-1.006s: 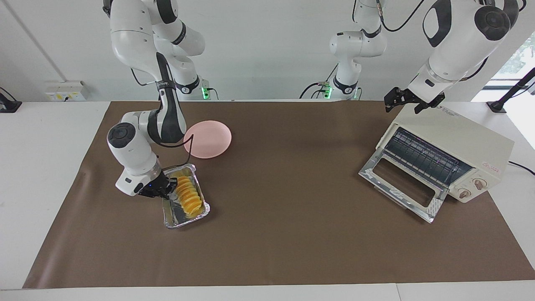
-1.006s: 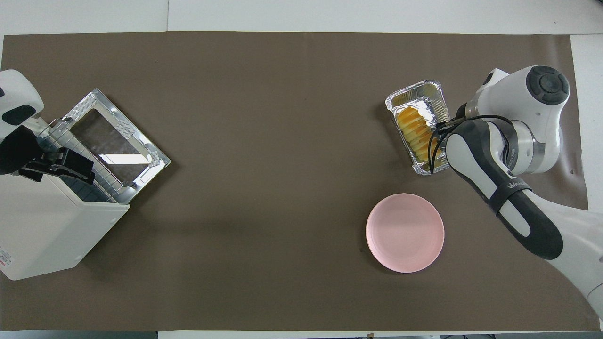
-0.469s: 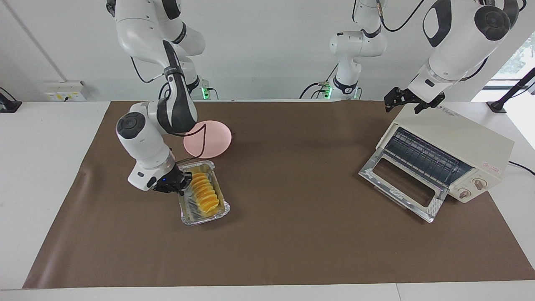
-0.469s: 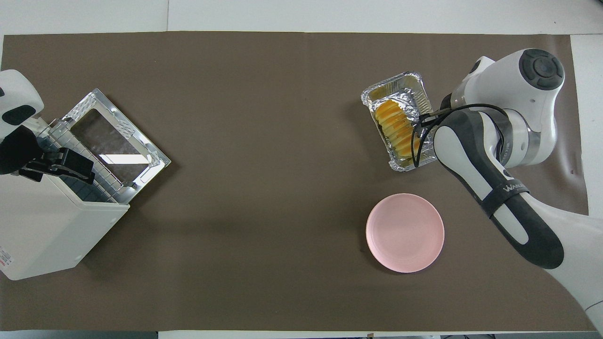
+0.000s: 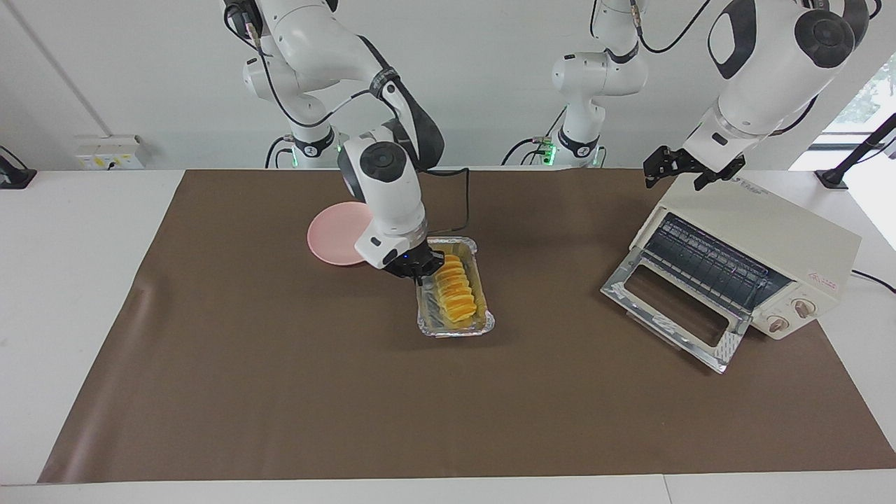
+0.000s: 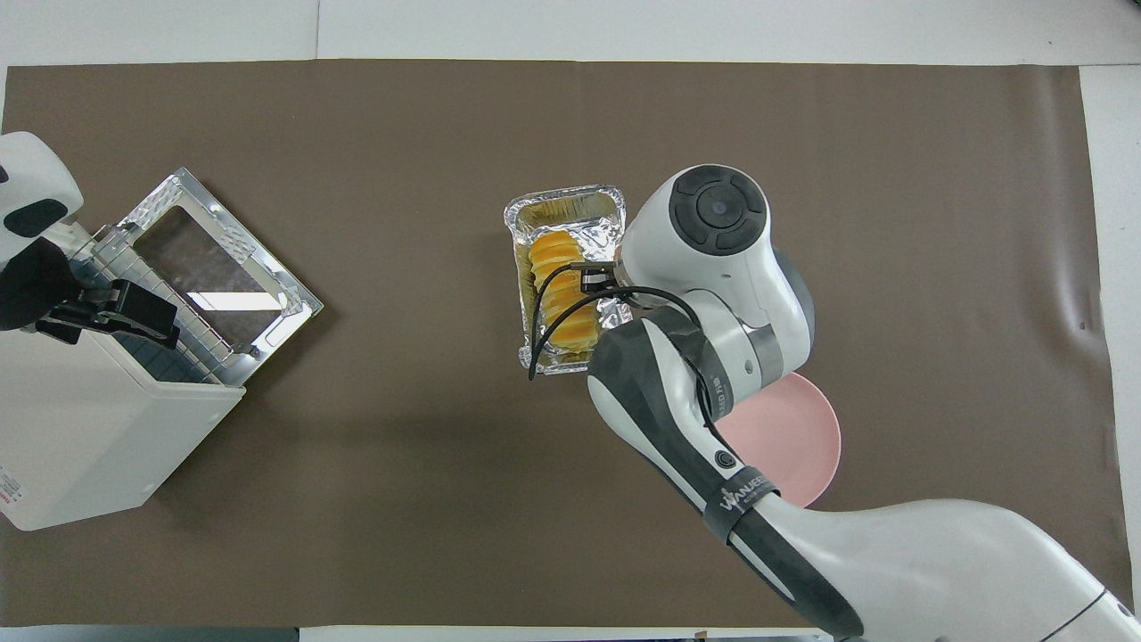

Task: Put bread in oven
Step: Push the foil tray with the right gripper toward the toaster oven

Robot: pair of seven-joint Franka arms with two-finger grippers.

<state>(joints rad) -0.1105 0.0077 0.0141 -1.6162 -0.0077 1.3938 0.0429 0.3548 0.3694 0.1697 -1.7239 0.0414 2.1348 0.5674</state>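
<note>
While the right tool pinches the rim of the foil tray, fingers pressed together on the tray wall that faces the right arm's end, the bread lies inside that tray, lengthwise along it. The tray sits near the middle of the worktop, somewhat toward the edge away from the robots. The pink plate lies nearer to the robots than the tray and toward the right arm's end, partly covered by the right arm. The oven stands by the corner at the robots' edge and the left arm's end, its door dropped open onto the brown mat and the wire rack exposed. The left tool hangs over the oven's top corner, fingers spread, gripping nothing
</note>
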